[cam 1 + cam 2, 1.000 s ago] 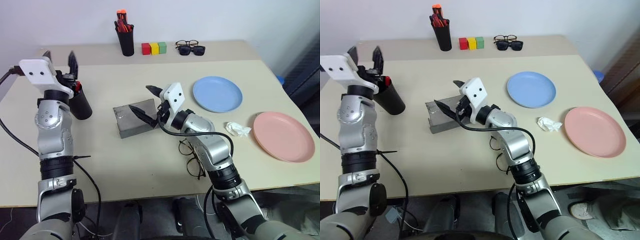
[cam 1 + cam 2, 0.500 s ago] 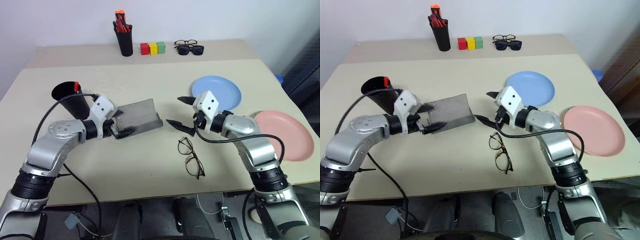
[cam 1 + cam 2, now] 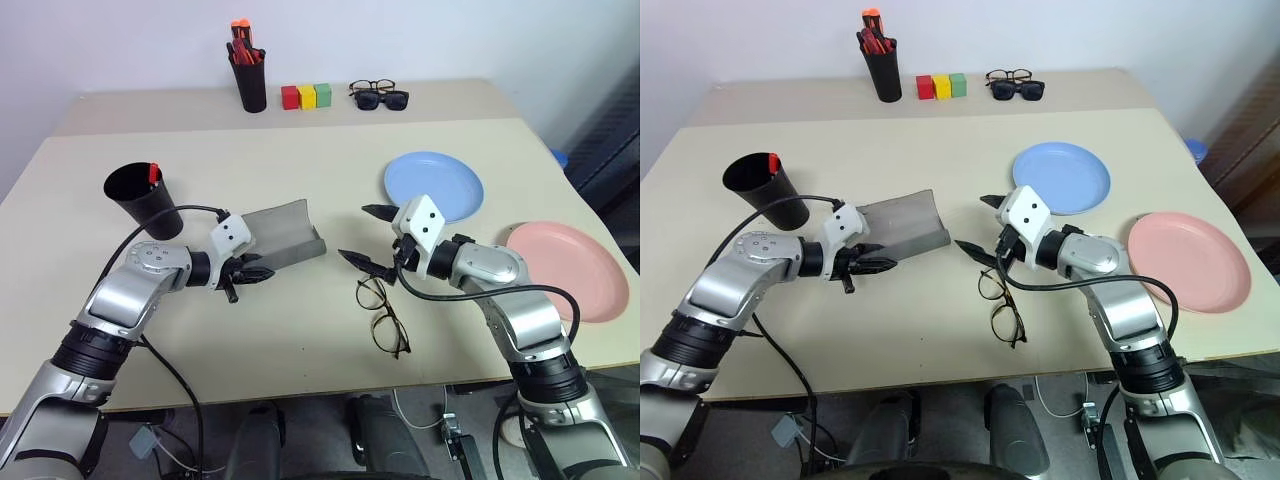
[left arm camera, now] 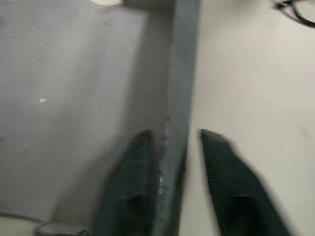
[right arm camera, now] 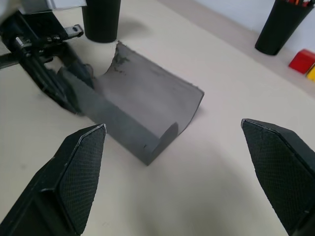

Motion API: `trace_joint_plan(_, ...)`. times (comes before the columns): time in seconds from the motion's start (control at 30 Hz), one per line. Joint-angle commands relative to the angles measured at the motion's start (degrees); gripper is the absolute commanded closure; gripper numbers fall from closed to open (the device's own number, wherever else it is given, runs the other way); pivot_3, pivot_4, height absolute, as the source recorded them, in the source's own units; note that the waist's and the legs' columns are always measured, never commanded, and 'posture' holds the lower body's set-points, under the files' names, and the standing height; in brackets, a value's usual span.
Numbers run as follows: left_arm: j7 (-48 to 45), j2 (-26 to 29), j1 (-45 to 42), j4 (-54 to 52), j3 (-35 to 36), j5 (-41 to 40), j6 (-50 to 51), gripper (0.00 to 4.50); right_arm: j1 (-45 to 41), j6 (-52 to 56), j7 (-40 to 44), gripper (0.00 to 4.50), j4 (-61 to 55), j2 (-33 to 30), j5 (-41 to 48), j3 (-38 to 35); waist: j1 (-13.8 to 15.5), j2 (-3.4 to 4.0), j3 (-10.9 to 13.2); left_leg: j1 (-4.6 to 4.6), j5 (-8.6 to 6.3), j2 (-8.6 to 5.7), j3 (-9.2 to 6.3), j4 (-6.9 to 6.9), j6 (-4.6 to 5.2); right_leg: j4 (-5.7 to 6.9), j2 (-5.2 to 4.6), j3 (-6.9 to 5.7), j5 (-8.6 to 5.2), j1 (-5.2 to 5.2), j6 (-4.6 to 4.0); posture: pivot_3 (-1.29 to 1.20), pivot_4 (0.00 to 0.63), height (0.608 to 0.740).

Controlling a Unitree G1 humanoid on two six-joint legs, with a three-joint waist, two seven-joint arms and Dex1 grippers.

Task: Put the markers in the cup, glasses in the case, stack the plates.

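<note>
Cup: the black cup [image 3: 143, 199] stands upright at the left of the tabletop [image 3: 300, 330], a red marker [image 3: 153, 173] poking up at its rim.
Left tool: the left tool [image 3: 252, 274] lies low over the tabletop, just right of the cup and pointing right; its fingers are closed down on the near wall of the case [image 3: 280, 232], one finger [image 4: 129, 187] inside the wall and the other outside, as the left wrist view shows.
Case: grey, lying open in the middle of the tabletop, its inside facing up, one end nearer the left tool and the other end toward the right tool.
Glasses: the wire-rimmed glasses [image 3: 383, 313] lie flat on the tabletop near its front edge, right of the case and apart from it, just below the right tool.
Right tool: the right tool [image 3: 366, 236] hovers right of the case with its fingers spread wide and nothing between them; it points left toward the case's open end and touches nothing that I can see.
Blue plate: the blue plate [image 3: 450, 182] sits beyond the right tool, well apart from the case.
Pink plate: the pink plate [image 3: 580, 268] sits at the right edge of the tabletop, beside the blue plate and not stacked on it.
</note>
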Motion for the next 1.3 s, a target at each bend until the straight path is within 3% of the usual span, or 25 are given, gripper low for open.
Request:
trace_joint_plan(0.03, -4.3, 1.3, 0.1, -1.6, -0.5, 1.6, -4.8, 4.43, 0.1, 0.7, -0.6, 0.0, -3.1, -1.6, 0.4, -2.5, 0.0, 0.0, 0.0, 0.0, 0.0, 0.0, 0.0, 0.0, 0.0, 0.0, 0.0, 0.0, 0.0, 0.0, 0.0, 0.0, 0.15, 0.74)
trace_joint_plan(0.47, -14.7, 2.3, 0.0, -1.6, -2.3, 5.4, -13.4, 4.43, 3.7, 8.7, 0.0, 0.0, -6.3, -7.7, 2.6, -6.5, 0.0, 0.0, 0.0, 0.0, -0.01, 0.01, 0.0, 0.0, 0.02, -0.01, 0.02, 0.0, -0.01, 0.0, -0.01, 0.0, 0.15, 0.74)
trace_joint_plan(0.57, -16.1, 2.0, -0.8, 0.2, -2.3, 6.2, -14.7, 3.58, 5.0, 16.7, -0.5, 0.0, -8.5, -8.6, 7.0, -9.4, 0.3, 0.0, 0.0, -0.05, -0.01, 0.0, 0.0, 0.04, 0.02, -0.02, -0.01, 0.0, -0.01, 0.0, 0.01, 0.0, 0.15, 0.74)
trace_joint_plan(0.67, -14.4, 1.1, -0.8, 0.9, -1.4, 7.0, -16.5, 2.18, 6.3, 21.6, -0.2, 0.0, -10.6, -9.8, 9.5, -10.4, 0.3, 0.0, 0.0, -0.05, -0.01, -0.01, 0.0, 0.08, 0.02, -0.01, -0.01, 0.0, -0.01, 0.0, 0.01, 0.0, 0.15, 0.74)
trace_joint_plan(0.9, -11.8, 2.2, 2.2, -4.0, 6.8, 0.9, -10.7, 2.18, 8.7, 39.7, -5.4, 0.0, -13.1, -7.9, 17.2, -14.0, -0.2, 0.0, 0.0, -0.04, -0.03, 0.02, -0.01, 0.07, 0.06, 0.01, 0.01, 0.0, -0.01, 0.0, 0.01, 0.0, 0.15, 0.74)
trace_joint_plan(1.13, -7.1, 3.7, 14.0, -15.1, 16.8, -5.5, -4.4, 2.18, 10.3, 51.1, -9.3, 0.0, -16.3, -4.6, 24.6, -18.8, 0.0, 0.0, 0.0, -0.03, -0.04, 0.02, 0.0, 0.07, 0.08, 0.0, -0.01, 0.02, -0.01, 0.01, 0.01, 0.0, 0.15, 0.74)
trace_joint_plan(1.3, -4.0, 2.9, 22.7, -22.6, 19.7, -9.1, -1.6, 2.18, 10.9, 54.5, -11.9, 0.0, -16.7, -3.0, 26.3, -18.8, 0.0, 0.0, 0.0, -0.02, -0.05, 0.02, 0.0, 0.06, 0.09, -0.01, -0.01, 0.02, -0.02, 0.01, 0.0, 0.0, 0.15, 0.74)
